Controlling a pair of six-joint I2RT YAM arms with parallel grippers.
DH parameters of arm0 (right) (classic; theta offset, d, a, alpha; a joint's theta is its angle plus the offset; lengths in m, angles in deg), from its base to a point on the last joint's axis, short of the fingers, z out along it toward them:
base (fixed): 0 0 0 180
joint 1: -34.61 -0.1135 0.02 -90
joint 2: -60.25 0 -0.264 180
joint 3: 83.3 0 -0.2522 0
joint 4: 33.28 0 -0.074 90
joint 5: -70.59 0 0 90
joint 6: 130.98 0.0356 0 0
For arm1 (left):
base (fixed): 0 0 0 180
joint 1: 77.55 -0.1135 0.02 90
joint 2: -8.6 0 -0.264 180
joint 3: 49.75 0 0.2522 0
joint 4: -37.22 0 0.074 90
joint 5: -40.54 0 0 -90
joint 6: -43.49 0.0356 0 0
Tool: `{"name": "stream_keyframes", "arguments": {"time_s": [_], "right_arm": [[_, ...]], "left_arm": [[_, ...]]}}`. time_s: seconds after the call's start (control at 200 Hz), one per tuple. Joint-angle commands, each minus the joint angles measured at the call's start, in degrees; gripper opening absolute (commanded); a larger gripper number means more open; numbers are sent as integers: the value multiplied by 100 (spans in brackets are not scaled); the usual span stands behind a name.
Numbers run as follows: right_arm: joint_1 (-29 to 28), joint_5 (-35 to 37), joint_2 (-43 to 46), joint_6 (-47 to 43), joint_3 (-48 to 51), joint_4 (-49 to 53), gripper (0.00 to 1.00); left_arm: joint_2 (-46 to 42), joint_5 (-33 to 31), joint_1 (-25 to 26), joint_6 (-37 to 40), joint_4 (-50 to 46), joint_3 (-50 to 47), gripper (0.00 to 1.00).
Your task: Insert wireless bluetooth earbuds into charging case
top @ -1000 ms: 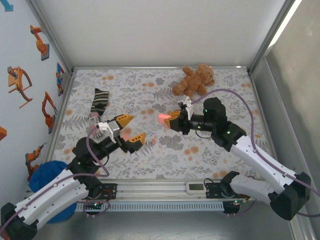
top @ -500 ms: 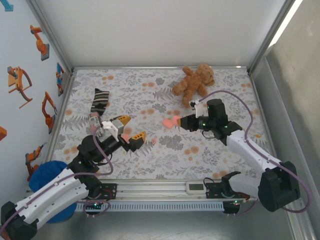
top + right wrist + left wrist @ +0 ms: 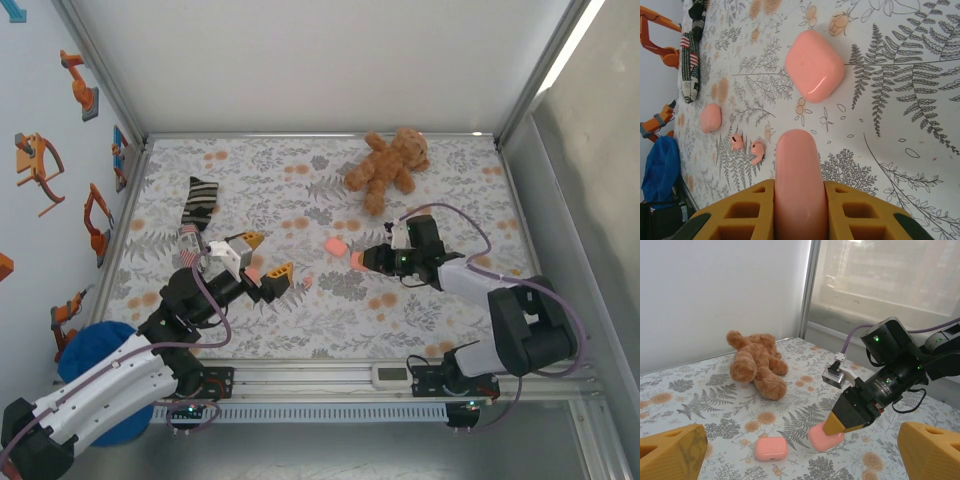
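Note:
My right gripper [image 3: 362, 260] is shut on a salmon-pink charging case [image 3: 355, 261], held edge-on between its yellow fingers [image 3: 855, 210] low over the flowered cloth. In the left wrist view that held case [image 3: 824, 438] touches or nearly touches the cloth. A second closed pink case [image 3: 335, 245] lies just beyond it, flat on the cloth [image 3: 814, 65]. A third case [image 3: 710, 118] lies under my left gripper [image 3: 262, 258], which hangs open with nothing between its fingers. Two tiny pink earbuds [image 3: 736, 142] [image 3: 758, 151] lie side by side between the two grippers.
A brown teddy bear [image 3: 388, 165] lies at the back right. A striped sock [image 3: 197, 208] lies at the left. A blue bundle [image 3: 95, 350] sits off the table's near left corner. Walls close the table in at the left, back and right.
My right gripper has carried its case rightward and nearer, lowering it to the cloth, uncovering the second case behind it. The left gripper has dropped back slightly and stays open.

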Motion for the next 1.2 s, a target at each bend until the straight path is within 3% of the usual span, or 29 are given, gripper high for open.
{"name": "stream_keyframes", "arguments": {"time_s": [0.0, 0.606, 0.922, 1.197], "right_arm": [[37, 107, -193, 338, 86, -534, 16], [133, -28, -1599, 1564, 494, -2741, 18], [164, 47, -1616, 1652, 660, -2923, 36], [215, 212, -1333, 1647, 775, -2893, 45]], "left_arm": [[-102, -42, -1, 74, 15, 149, 96], [-251, -65, -5, 76, -36, 96, 96], [-272, -88, -1, 83, -72, 109, 96], [-273, -72, -5, 72, -80, 106, 96]]}}
